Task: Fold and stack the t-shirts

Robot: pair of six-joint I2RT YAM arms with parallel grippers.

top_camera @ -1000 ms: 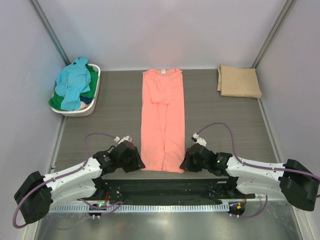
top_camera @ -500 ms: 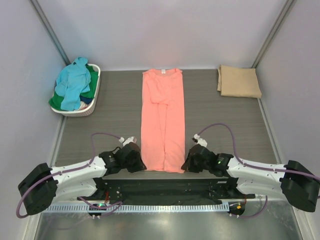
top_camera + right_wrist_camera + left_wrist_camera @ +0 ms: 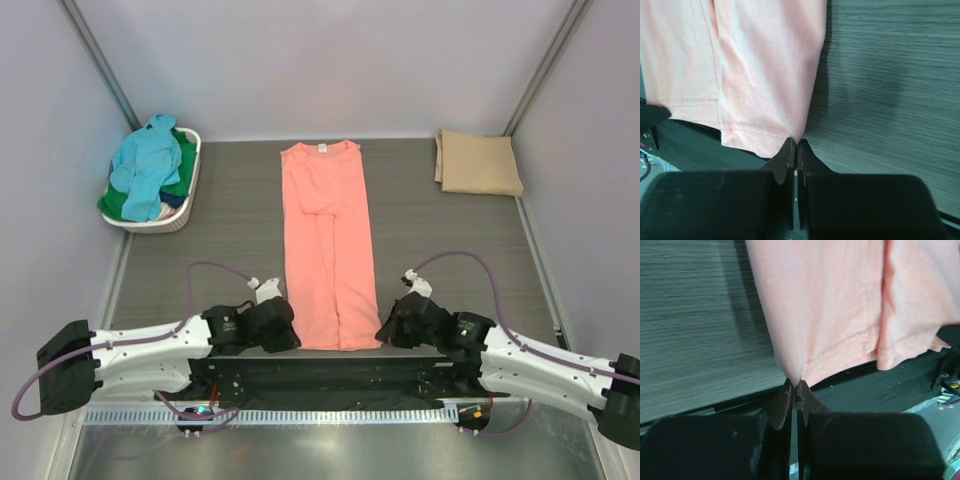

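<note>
A salmon-pink t-shirt (image 3: 326,240) lies as a long narrow strip down the middle of the table, collar at the far end. At its near left hem corner my left gripper (image 3: 290,338) is shut on the cloth; the left wrist view shows the shirt (image 3: 840,315) puckered into the left gripper (image 3: 795,385). My right gripper (image 3: 381,335) is shut on the near right hem corner, with the shirt (image 3: 765,75) pinched at the right gripper (image 3: 795,143). A folded tan t-shirt (image 3: 478,162) lies at the far right.
A white laundry basket (image 3: 189,212) at the far left holds light blue (image 3: 146,165) and green (image 3: 185,170) t-shirts in a heap. Grey walls close in the table on three sides. A dark strip (image 3: 320,375) runs along the near edge between the arm bases.
Both grippers closed on the shirt's near hem corners and drew them toward the near edge. The shirt now lies slightly nearer, with its hem end slanted to the right, and its hem reaches the table's front edge.
</note>
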